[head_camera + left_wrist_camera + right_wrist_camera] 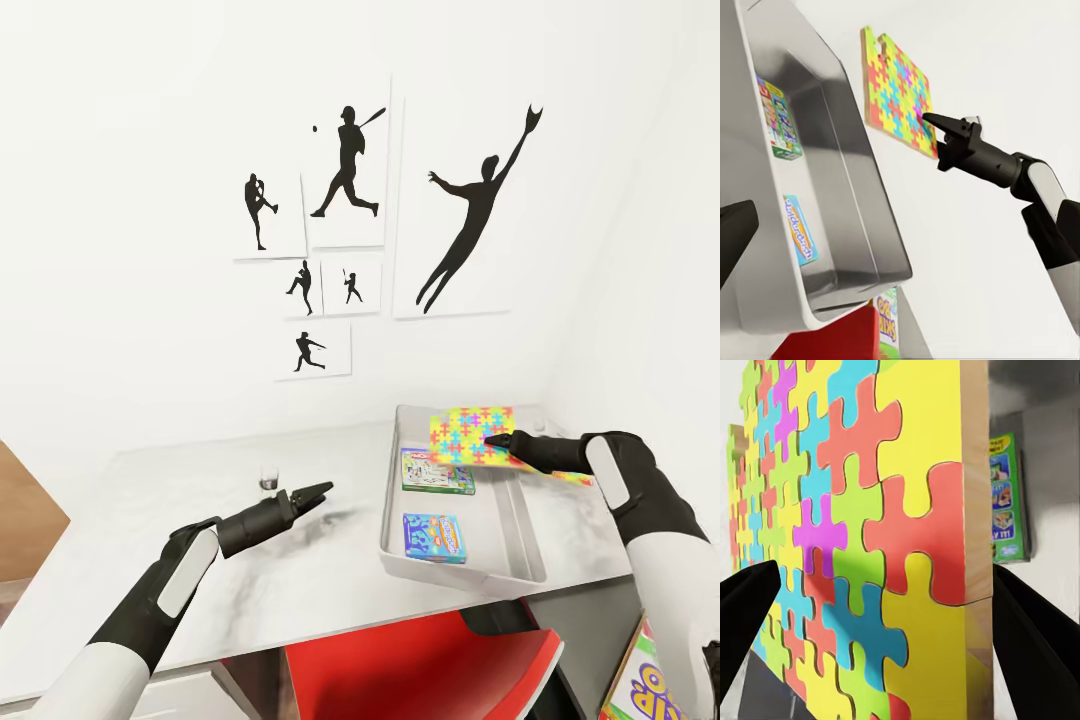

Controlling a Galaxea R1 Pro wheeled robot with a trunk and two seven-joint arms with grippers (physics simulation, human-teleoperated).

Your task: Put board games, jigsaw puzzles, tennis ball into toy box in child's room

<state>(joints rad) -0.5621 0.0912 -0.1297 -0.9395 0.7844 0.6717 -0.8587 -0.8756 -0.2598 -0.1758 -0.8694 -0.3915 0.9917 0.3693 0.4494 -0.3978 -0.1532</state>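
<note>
My right gripper (497,440) is shut on the edge of a jigsaw puzzle (470,434), a flat box with a bright puzzle-piece pattern. It hangs tilted over the far end of the toy box (527,545), a shallow grey tray on the table (300,570). In the tray lie a green-edged board game (437,470) and a blue one (433,537). From the left wrist the same puzzle (896,90) hangs beyond the tray (862,225). Close up, the puzzle (870,540) sits between both right fingers. My left gripper (312,493) hovers open over the table, left of the tray.
A small dark glass (269,479) stands on the table behind the left gripper. A red chair (420,670) is pushed under the table's front edge. A Skip-Bo box (650,690) shows low at the right. Baseball silhouettes (345,165) hang on the white wall.
</note>
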